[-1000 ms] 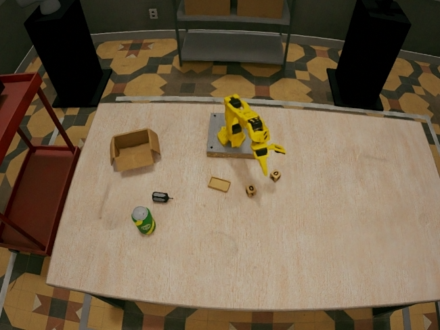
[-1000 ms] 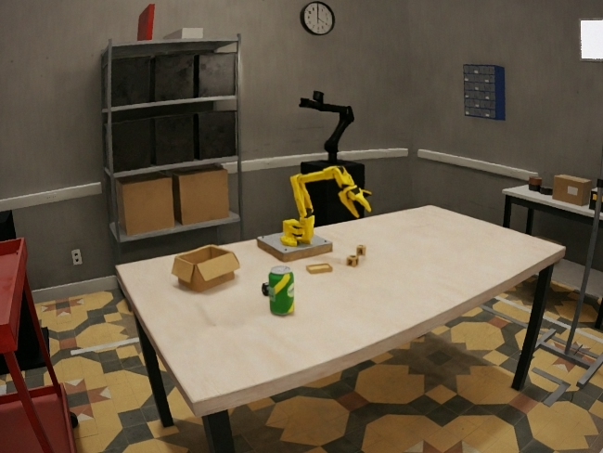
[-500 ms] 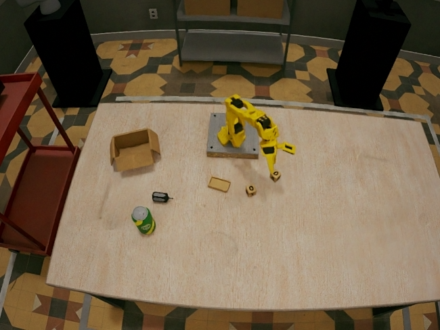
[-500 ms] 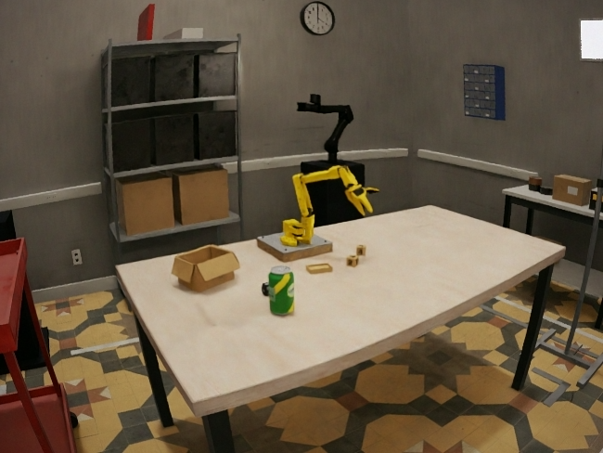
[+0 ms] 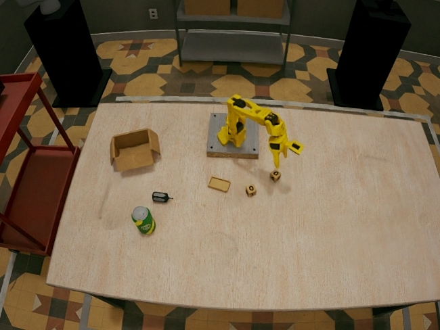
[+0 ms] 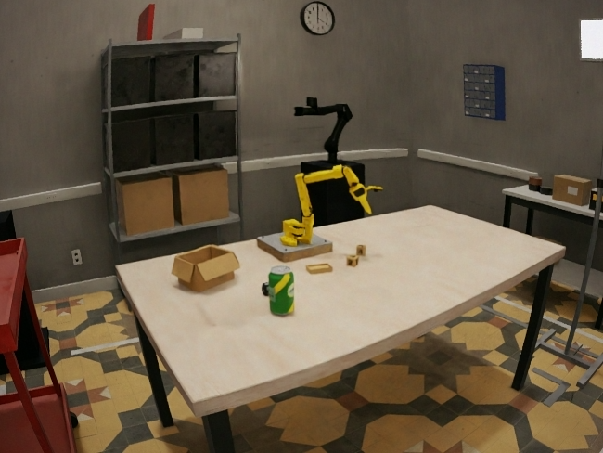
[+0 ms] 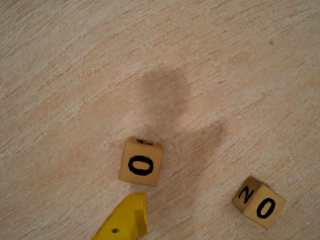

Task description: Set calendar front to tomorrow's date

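Yellow fingers (image 5: 286, 156) (image 6: 375, 199) hovering apart above the bench (image 5: 227, 255) (image 6: 370, 312) (image 7: 237, 63).
Two wooden cubes, one (image 5: 250, 190) (image 6: 352, 261) (image 7: 265, 206), the other (image 5: 275, 175) (image 6: 361, 250) (image 7: 141, 163), are lying right of the tray (image 5: 218, 184) (image 6: 319, 267), both showing 0 on top.
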`<state>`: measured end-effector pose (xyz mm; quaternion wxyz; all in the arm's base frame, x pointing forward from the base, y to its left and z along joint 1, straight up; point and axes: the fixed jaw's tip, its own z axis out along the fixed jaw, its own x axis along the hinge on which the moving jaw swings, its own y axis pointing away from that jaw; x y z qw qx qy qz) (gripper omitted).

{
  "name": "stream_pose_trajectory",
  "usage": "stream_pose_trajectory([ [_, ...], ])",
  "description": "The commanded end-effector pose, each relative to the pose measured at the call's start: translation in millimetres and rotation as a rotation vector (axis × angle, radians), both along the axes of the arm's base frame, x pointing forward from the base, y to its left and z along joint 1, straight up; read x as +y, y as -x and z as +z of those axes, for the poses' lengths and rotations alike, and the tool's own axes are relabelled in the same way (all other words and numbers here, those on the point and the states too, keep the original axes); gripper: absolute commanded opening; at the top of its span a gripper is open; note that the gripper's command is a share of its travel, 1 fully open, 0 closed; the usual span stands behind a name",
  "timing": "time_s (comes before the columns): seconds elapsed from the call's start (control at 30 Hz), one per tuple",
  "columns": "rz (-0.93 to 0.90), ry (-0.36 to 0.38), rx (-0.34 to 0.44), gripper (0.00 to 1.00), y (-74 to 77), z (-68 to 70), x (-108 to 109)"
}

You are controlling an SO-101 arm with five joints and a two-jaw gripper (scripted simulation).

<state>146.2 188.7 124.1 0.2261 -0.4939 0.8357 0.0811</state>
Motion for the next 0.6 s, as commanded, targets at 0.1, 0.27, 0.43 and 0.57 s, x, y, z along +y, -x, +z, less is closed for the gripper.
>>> stream_pose_trajectory([
  [0.1,-0.120,-0.072,0.076,0.35,10.2,1.0,16.0],
  [0.27,-0.154,-0.089,0.101,0.35,14.0,0.8,20.0],
  [0.43,-0.193,-0.107,0.128,0.35,18.3,0.7,24.2],
  [0.57,-0.207,-0.114,0.139,0.35,19.9,0.6,25.7],
])
